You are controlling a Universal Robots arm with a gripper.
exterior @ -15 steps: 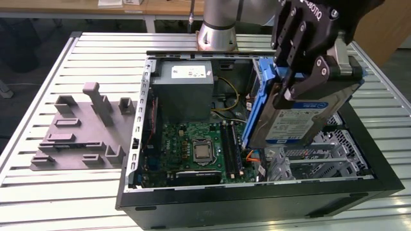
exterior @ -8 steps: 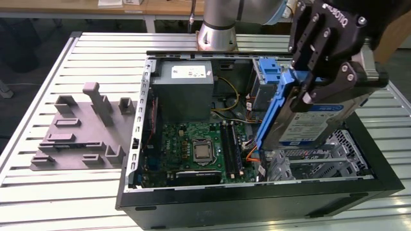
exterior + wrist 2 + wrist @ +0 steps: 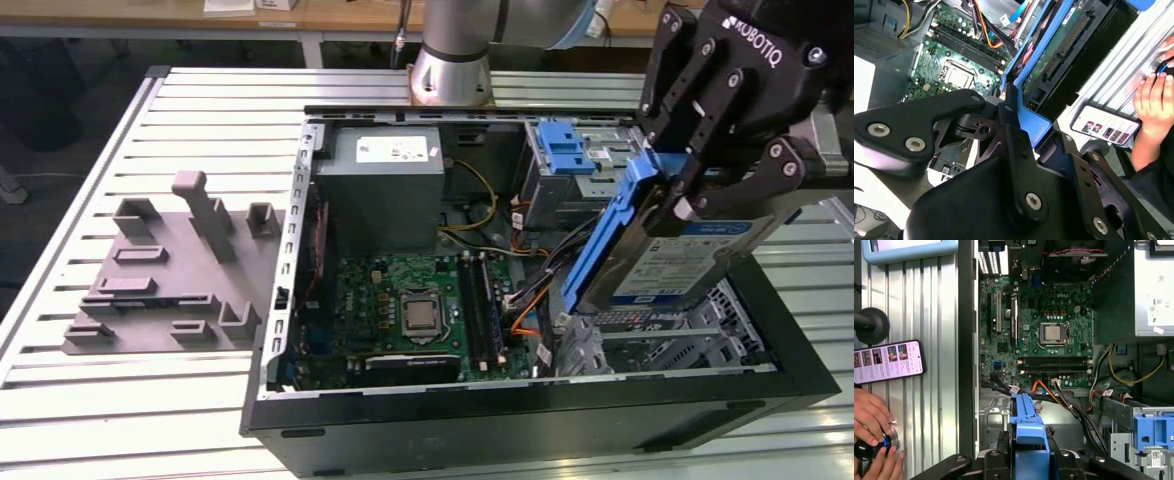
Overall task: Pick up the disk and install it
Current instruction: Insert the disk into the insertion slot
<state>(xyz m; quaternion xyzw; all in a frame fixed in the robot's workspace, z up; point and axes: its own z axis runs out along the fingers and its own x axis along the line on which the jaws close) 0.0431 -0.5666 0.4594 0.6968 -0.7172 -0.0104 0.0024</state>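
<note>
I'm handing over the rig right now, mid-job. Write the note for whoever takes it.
Gripper: shut on the disk, clamped across its blue-framed upper end.
Disk: held tilted on edge over the open computer case, at the exterior view's right.
Done: pickup.
Left: install; the disk is not yet seated in the case.

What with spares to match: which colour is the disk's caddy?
Blue; the caddy shows best in the exterior view.
</note>
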